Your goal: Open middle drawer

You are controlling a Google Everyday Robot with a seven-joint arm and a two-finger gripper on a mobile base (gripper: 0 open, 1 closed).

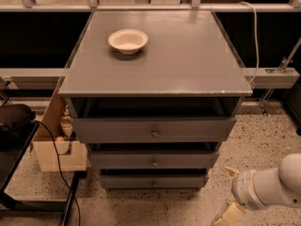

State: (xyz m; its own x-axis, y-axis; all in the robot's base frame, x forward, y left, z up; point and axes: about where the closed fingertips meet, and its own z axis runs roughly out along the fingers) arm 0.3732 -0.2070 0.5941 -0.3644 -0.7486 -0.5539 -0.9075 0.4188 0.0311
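The grey cabinet point(155, 65) has three drawers stacked in its front. The middle drawer point(117, 160) is the second grey front, with a small round metal knob point(154, 162) at its centre. It sits pushed in, between the taller top front point(113, 131) and the thin bottom front point(127, 181). My gripper point(228, 194) is at the lower right, low over the floor, to the right of the bottom drawer and clear of the cabinet. Its two beige fingers point(227, 215) are spread apart and hold nothing.
A white bowl point(128, 40) stands on the cabinet top. A cardboard box point(54, 157) and a black cable point(56, 159) lie to the left of the cabinet, next to a black stand point(14, 126). A rail point(270, 76) runs behind. Speckled floor lies in front.
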